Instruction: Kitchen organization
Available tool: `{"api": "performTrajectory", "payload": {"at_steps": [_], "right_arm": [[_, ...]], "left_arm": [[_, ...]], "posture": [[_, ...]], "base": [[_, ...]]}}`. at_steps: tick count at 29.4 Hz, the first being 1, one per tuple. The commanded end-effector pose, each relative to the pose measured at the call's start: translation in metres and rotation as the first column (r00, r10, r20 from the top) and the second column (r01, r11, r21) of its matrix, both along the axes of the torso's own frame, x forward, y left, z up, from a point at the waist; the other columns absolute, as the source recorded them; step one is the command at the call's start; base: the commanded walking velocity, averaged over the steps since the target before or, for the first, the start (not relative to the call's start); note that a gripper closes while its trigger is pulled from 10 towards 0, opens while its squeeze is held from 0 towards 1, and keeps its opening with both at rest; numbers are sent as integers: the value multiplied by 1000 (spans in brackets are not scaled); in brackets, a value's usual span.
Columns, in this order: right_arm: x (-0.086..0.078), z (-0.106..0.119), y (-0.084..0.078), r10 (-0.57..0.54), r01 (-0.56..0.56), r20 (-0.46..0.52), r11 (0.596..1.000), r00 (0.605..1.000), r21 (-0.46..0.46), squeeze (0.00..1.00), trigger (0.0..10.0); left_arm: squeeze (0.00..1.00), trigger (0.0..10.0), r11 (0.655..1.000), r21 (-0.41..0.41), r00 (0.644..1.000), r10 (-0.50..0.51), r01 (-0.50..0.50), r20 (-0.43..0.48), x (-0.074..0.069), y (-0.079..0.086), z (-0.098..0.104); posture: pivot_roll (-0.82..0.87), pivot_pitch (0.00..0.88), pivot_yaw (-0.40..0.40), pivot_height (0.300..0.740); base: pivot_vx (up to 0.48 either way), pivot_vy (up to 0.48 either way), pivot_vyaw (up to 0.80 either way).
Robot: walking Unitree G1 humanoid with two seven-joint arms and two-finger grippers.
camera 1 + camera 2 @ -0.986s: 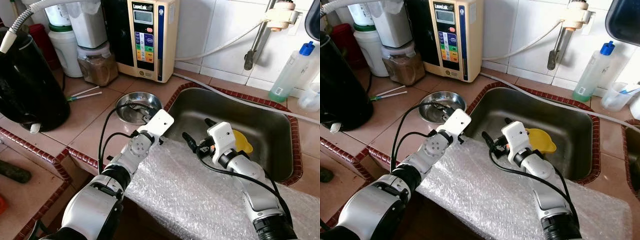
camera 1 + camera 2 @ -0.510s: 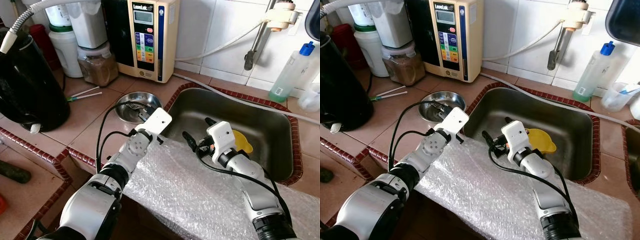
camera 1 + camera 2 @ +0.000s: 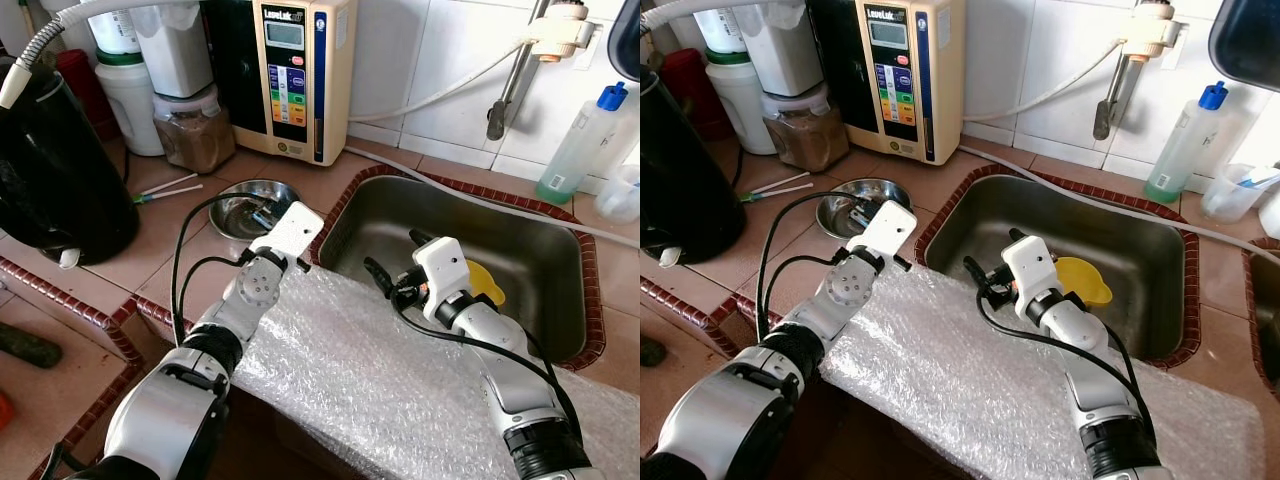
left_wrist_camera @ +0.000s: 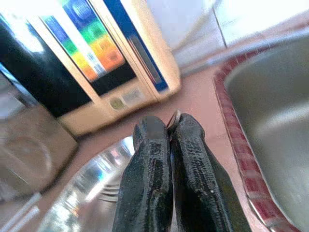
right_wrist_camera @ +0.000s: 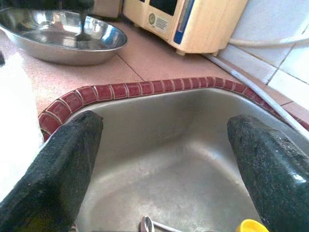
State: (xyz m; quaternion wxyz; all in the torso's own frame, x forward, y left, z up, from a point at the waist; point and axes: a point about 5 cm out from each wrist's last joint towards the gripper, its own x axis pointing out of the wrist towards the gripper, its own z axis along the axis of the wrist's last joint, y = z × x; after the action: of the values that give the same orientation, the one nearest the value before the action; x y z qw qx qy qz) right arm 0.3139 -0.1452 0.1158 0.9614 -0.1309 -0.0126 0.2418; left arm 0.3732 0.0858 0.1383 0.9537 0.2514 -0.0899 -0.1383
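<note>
Steel bowl (image 3: 250, 209) on the desk (image 3: 170, 250) at 10 o'clock; left tool (image 4: 169, 140) pinched shut over its near rim, something thin and metallic between the tips, hard to name. Right tool (image 5: 164, 159) spread wide above the sink (image 3: 540, 260), yellow funnel (image 3: 487, 283) just at 3 o'clock.

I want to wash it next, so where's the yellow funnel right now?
The yellow funnel lies in the steel sink, just beyond the right gripper, seen in the head views.
</note>
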Motion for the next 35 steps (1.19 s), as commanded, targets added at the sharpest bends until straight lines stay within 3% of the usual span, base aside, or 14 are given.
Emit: {"api": "performTrajectory", "payload": {"at_steps": [1, 6, 8, 10, 16, 20, 27, 29, 32, 33, 35], "right_arm": [[4, 5, 0, -2, 2, 22, 1000, 1000, -7, 1000, 10000], [7, 4, 2, -1, 2, 21, 1000, 1000, -10, 1000, 10000], [7, 4, 2, 0, 0, 23, 1000, 1000, -14, 1000, 10000], [10, 5, 4, 3, -3, 28, 1000, 1000, -18, 1000, 10000], [12, 5, 5, 4, -3, 31, 1000, 1000, -18, 1000, 10000], [15, 5, 8, 6, -5, 37, 1000, 999, -15, 1000, 10000], [17, 5, 10, 7, -6, 48, 1000, 999, -22, 1000, 10000], [19, 6, 14, 46, -44, 47, 998, 998, -52, 1000, 10000], [21, 9, 15, 53, -48, 64, 997, 997, -68, 1000, 10000], [22, 11, 14, 42, -38, 73, 997, 996, -65, 894, 10000], [25, 13, 13, 31, -25, 85, 998, 996, -62, 855, 10000]], "left_arm": [[0, 0, 999, -37, 999, 14, -13, 42, 0, 3, 8], [0, 0, 992, -101, 978, 96, -79, 186, 2, 21, 38], [0, 0, 988, -125, 974, 111, -87, 198, 2, 25, 43], [0, 0, 976, -180, 963, 157, -119, 217, 2, 40, 56], [0, 0, 977, -162, 955, 174, -138, 241, -2, 51, 60], [0, 0, 959, -276, 970, 129, -69, 206, -14, 59, 63], [0, 0, 911, -408, 986, 11, 58, 165, -21, 47, 74], [0, 0, 880, -446, 981, -99, 165, 168, -25, 29, 83], [0, 0, 878, -436, 975, -135, 199, 174, -27, 21, 89], [0, 0, 878, -427, 972, -148, 215, 185, -28, 18, 93], [0, 0, 878, -416, 967, -166, 235, 196, -29, 14, 98]], "posture": [[1, 0, 30, 740], [18, 0, 18, 740], [23, 0, 14, 740], [35, 0, 8, 740], [56, 0, 1, 740], [70, 0, -5, 740], [80, 0, -12, 740], [78, 0, -12, 740], [74, 0, -13, 740], [74, 0, -13, 740], [73, 0, -13, 740]], "base": [[0, 0, 0], [0, 0, 0], [0, 0, 0], [0, 0, 0], [0, 0, 0], [0, 0, 0], [0, 0, 0], [0, 0, 0], [0, 0, 0], [0, 0, 0], [0, 0, 0]]}}
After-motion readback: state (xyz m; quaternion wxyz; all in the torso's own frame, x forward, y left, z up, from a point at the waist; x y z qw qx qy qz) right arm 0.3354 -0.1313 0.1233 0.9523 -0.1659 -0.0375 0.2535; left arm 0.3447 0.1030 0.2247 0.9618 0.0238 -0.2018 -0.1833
